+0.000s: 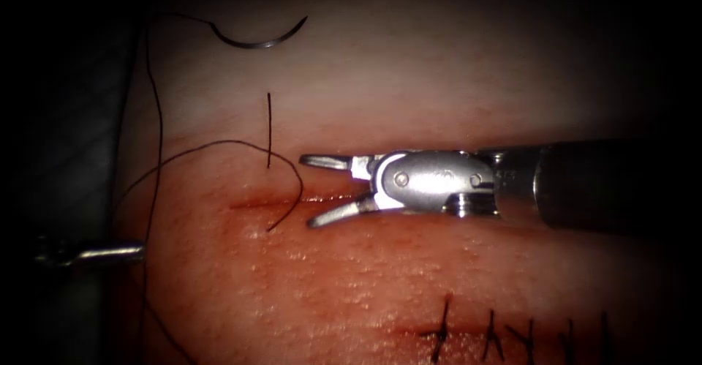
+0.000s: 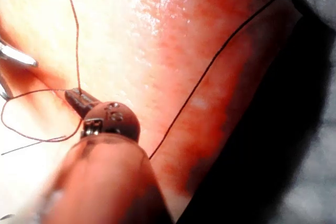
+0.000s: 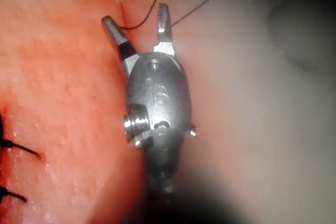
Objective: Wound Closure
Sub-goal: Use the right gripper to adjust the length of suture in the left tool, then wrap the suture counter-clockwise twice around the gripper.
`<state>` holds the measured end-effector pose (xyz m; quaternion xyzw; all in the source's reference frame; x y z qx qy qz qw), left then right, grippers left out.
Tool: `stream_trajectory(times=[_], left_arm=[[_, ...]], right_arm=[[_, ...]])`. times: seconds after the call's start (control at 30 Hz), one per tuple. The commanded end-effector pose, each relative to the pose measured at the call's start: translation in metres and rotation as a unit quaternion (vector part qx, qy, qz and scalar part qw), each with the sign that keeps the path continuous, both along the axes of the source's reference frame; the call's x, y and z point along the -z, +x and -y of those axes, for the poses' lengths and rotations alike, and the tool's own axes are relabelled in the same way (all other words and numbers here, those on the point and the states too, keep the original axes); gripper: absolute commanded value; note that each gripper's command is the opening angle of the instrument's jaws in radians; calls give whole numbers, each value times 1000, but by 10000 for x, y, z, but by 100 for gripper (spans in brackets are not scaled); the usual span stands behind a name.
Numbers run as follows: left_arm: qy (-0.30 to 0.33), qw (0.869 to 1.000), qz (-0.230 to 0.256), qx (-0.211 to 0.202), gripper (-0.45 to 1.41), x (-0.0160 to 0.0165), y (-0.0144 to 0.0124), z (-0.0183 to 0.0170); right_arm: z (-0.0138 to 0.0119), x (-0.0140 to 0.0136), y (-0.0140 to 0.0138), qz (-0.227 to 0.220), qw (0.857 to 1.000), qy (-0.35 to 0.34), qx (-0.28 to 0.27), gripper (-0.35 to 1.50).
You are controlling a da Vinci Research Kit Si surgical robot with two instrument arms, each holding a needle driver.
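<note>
The curved needle (image 1: 259, 41) lies free on the pale tissue (image 1: 453, 80) far above the cut (image 1: 252, 204), held by neither tool. Its dark thread (image 1: 157, 145) runs down the left side. A loop of the thread (image 1: 292, 167) arcs across the cut, and a short end (image 1: 269, 127) stands just above it. My right tool (image 1: 307, 192) is open with one jaw on each side of the cut's line and holds nothing; thread (image 3: 144, 24) passes between its jaws (image 3: 135, 15). At the far left my left tool (image 1: 137, 251) is shut on the thread (image 2: 77, 45) at its tip (image 2: 73, 95).
A second cut (image 1: 512, 332), closed with several dark stitches, lies at the lower right; two of these stitches (image 3: 18, 150) show beside the right tool. Red fluid wets the tissue around the open cut. The tissue's edge (image 2: 247, 145) drops off to dark bench.
</note>
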<state>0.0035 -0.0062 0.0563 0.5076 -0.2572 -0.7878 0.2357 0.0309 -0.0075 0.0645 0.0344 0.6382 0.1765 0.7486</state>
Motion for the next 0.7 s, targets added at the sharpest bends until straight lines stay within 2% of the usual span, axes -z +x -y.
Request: stream_trajectory(times=[0.03, 0.17, 0.23, 0.3, 0.33, 0.37, 0.4, 0.53, 0.7], left_arm=[[-5, 1000, -1, -3, -45, -5, -6, -1], [-23, 1000, -6, -8, -45, -3, -5, 2], [-38, 999, -11, -12, -45, -1, -6, 7], [-51, 998, -11, -17, -45, 2, -8, 12], [-54, 998, -10, -19, -45, 4, -8, 13], [-57, 998, -8, -21, -45, 5, -9, 15], [-64, 998, -8, -24, -45, 9, -9, 18], [-75, 997, -3, -30, -45, 16, -11, 26], [-90, 995, 5, -40, -45, 29, -12, 33]], right_arm=[[-8, 3, 1, 5, 1000, 5, -6, 148], [-23, 18, -1, -1, 1000, 19, -9, 141], [-31, 22, 3, -14, 1000, 17, -4, 116], [-39, 25, 12, -32, 999, 13, 22, 17], [-41, 25, 16, -39, 999, 14, 29, -16], [-44, 25, 22, -42, 999, 15, 30, -30], [-48, 24, 31, -47, 998, 8, 33, -35], [-56, 19, 53, -65, 997, 6, 39, -35], [-71, -6, 86, -83, 995, -3, 55, -35]])
